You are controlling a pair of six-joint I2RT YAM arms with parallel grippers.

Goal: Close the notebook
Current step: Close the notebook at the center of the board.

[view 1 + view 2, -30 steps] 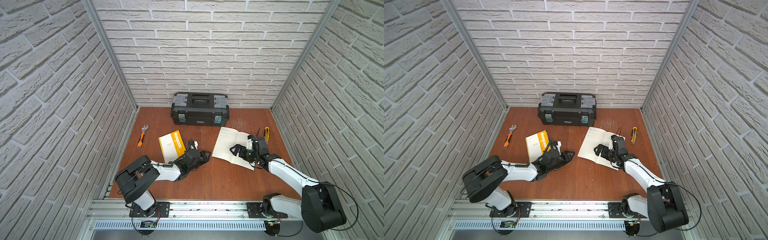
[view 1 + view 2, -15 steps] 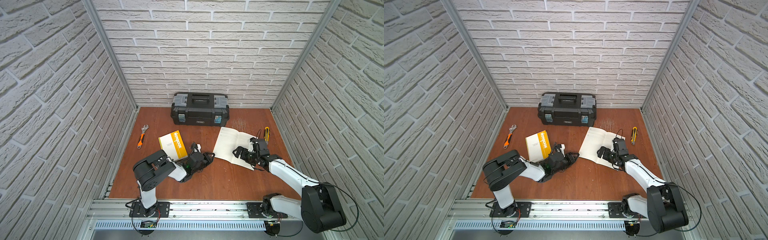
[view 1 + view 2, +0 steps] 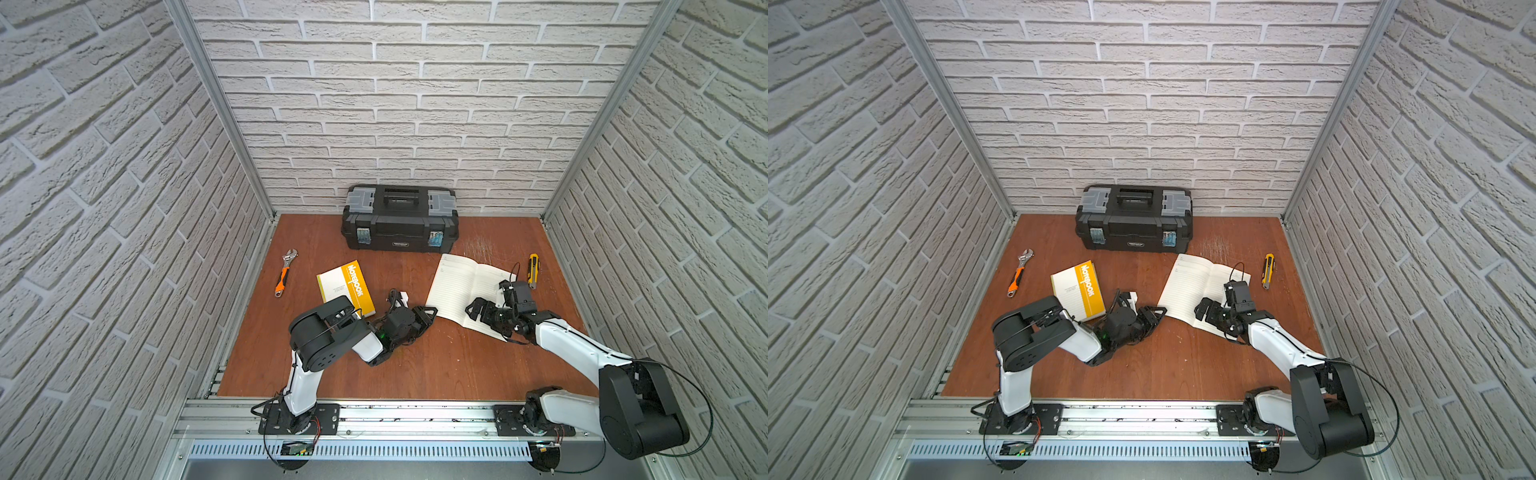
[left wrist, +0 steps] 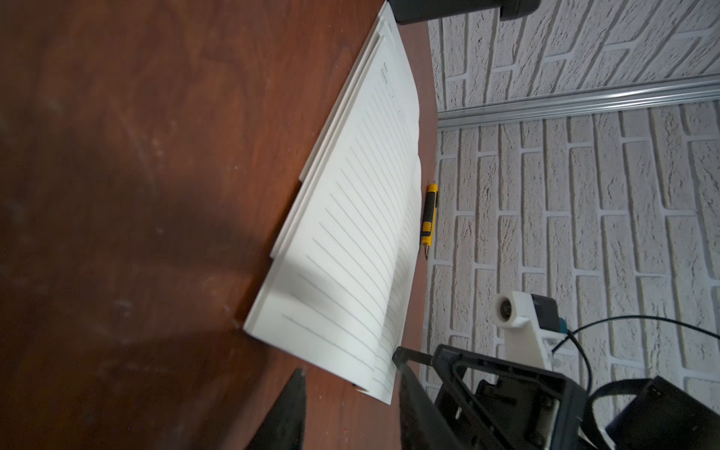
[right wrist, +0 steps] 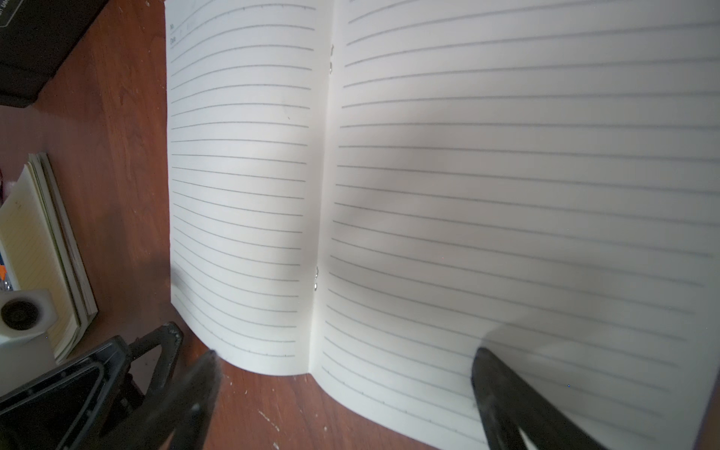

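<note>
The notebook (image 3: pixel 459 286) lies open on the brown table, lined pages up, right of centre in both top views (image 3: pixel 1192 286). My left gripper (image 3: pixel 430 311) sits low at its near left corner, open, nothing between its fingers. In the left wrist view the page corner (image 4: pixel 374 385) lies just ahead of the left gripper (image 4: pixel 348 364). My right gripper (image 3: pixel 476 308) hangs open over the notebook's near edge. In the right wrist view the right gripper (image 5: pixel 346 354) spans the spine (image 5: pixel 317 233). One finger (image 5: pixel 502 397) is over the right page, the other beside the left page.
A closed yellow and white notebook (image 3: pixel 347 286) lies left of my left gripper. A black toolbox (image 3: pixel 401 224) stands at the back wall. An orange-handled wrench (image 3: pixel 284 272) lies at the left. A yellow utility knife (image 3: pixel 532 270) lies beyond the open pages, near the right wall.
My left gripper has moved a little right and down to the open notebook's near left corner, its arm folding up behind it. The right gripper has barely shifted over the pages.
</note>
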